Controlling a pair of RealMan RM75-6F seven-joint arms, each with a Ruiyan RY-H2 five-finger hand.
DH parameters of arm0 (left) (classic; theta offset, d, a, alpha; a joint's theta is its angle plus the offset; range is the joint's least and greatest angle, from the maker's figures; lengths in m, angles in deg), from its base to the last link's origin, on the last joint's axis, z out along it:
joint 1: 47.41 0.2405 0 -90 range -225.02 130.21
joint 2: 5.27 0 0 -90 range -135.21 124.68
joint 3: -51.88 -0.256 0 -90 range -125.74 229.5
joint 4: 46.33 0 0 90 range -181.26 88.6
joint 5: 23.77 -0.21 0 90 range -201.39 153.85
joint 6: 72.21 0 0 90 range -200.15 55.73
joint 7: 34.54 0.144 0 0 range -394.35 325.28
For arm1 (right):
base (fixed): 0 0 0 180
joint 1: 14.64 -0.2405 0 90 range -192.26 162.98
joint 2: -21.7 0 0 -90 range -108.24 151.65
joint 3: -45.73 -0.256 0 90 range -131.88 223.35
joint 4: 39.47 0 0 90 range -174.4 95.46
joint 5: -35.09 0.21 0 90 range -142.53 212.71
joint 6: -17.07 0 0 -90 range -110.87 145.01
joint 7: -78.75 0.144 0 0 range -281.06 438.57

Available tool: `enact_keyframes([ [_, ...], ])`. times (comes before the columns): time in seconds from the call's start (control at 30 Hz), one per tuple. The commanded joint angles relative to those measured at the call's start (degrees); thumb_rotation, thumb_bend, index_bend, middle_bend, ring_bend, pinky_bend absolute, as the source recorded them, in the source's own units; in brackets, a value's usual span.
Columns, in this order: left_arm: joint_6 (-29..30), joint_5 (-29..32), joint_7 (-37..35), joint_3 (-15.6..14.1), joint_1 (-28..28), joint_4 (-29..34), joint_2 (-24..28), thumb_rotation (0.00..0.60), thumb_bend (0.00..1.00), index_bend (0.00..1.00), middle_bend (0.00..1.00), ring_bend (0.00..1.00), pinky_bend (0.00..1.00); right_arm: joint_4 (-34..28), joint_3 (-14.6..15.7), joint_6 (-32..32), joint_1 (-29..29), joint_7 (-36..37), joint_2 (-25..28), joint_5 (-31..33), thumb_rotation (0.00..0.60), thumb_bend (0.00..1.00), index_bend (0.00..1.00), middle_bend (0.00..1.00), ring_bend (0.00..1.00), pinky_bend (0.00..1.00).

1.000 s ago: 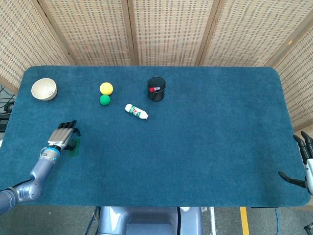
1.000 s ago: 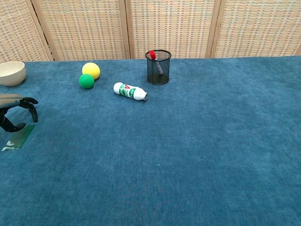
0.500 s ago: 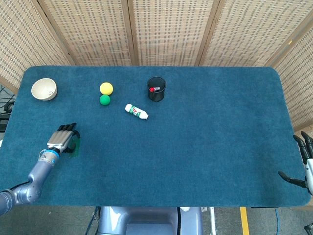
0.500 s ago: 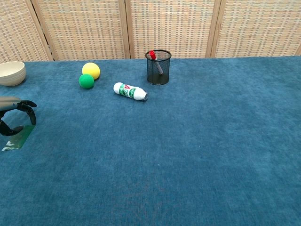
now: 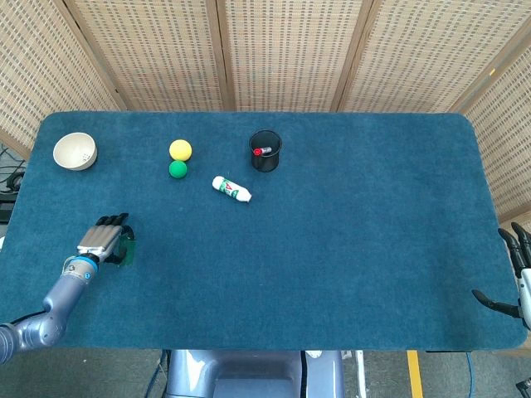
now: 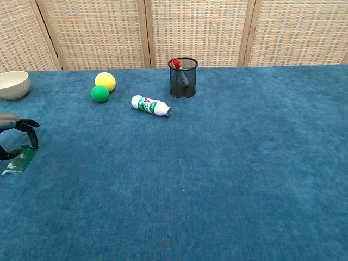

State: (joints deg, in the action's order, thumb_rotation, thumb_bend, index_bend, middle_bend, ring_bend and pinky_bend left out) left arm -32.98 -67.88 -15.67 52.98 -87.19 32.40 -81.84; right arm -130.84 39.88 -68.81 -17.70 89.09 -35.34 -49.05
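Left hand (image 5: 104, 238): fingers curled down over a flat green card (image 6: 18, 161) on the desk (image 5: 332, 249), near its left edge; card not yet lifted. Right hand (image 5: 516, 274): empty, fingers spread, off the desk's right edge, well apart.

Around your left hand (image 5: 104, 239) the worktop (image 5: 348, 249) lies open; the bowl (image 5: 75, 151), balls (image 5: 179, 159), bottle (image 5: 231, 188) and pen cup (image 5: 265, 151) stand well apart, farther back.
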Motion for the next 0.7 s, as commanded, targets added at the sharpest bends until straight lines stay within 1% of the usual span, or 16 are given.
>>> enact_keyframes([
  [0.03, 0.53, -0.51, -0.38, -0.14, 0.02, 2.95, 2.33, 0.600, 0.55, 0.35, 0.00, 0.00, 0.00, -0.02, -0.02, -0.01, -0.01, -0.01, 0.02, 0.02, 0.600, 0.05, 0.05, 0.00, 0.00, 0.00],
  [0.13, 1.60, -1.43, -1.59, 0.31, 0.44, 6.74, 5.61, 0.600, 0.55, 0.35, 0.00, 0.00, 0.00, -0.03, 0.00, -0.03, 0.01, 0.01, -0.01, 0.01, 0.600, 0.06, 0.05, 0.00, 0.00, 0.00],
  [0.2, 2.26, -2.23, -2.26, 0.60, 0.70, 7.49, 6.28, 0.600, 0.55, 0.35, 0.00, 0.00, 0.00, -0.03, 0.00, -0.03, 0.01, 0.01, -0.01, 0.00, 0.600, 0.05, 0.05, 0.00, 0.00, 0.00],
  [0.27, 4.49, -4.70, -4.08, 1.51, 1.58, 7.62, 6.45, 0.600, 0.54, 0.35, 0.00, 0.00, 0.00, -0.05, 0.02, -0.02, 0.01, -0.01, -0.01, -0.04, 0.600, 0.05, 0.05, 0.00, 0.00, 0.00],
  [0.33, 5.90, -7.01, -5.80, 2.04, 2.29, 6.60, 5.87, 0.600, 0.54, 0.35, 0.00, 0.00, 0.00, -0.07, 0.04, 0.00, -0.01, -0.02, 0.00, -0.09, 0.600, 0.06, 0.05, 0.00, 0.00, 0.00],
  [0.4, 5.61, -7.66, -6.73, 2.14, 2.41, 5.57, 5.38, 0.600, 0.54, 0.35, 0.00, 0.00, 0.00, -0.05, 0.02, -0.01, 0.00, -0.02, 0.00, -0.03, 0.600, 0.05, 0.05, 0.00, 0.00, 0.00],
  [0.47, 5.02, -7.74, -6.93, 2.10, 2.23, 4.17, 4.51, 0.600, 0.54, 0.35, 0.00, 0.00, 0.00, -0.01, -0.03, 0.03, 0.00, 0.01, 0.01, 0.12, 0.600, 0.06, 0.05, 0.00, 0.00, 0.00],
  [0.63, 5.86, -7.09, -6.01, 2.16, 2.19, 1.11, 1.82, 0.600, 0.51, 0.35, 0.00, 0.00, 0.00, 0.00, 0.05, 0.17, -0.06, 0.02, 0.00, 0.02, 0.600, 0.05, 0.05, 0.00, 0.00, 0.00],
  [0.7, 6.98, -7.25, -5.43, 2.25, 2.32, -0.56, 0.36, 0.600, 0.48, 0.35, 0.00, 0.00, 0.00, 0.00, 0.07, 0.16, -0.05, 0.00, -0.02, -0.01, 0.600, 0.05, 0.05, 0.00, 0.00, 0.00],
])
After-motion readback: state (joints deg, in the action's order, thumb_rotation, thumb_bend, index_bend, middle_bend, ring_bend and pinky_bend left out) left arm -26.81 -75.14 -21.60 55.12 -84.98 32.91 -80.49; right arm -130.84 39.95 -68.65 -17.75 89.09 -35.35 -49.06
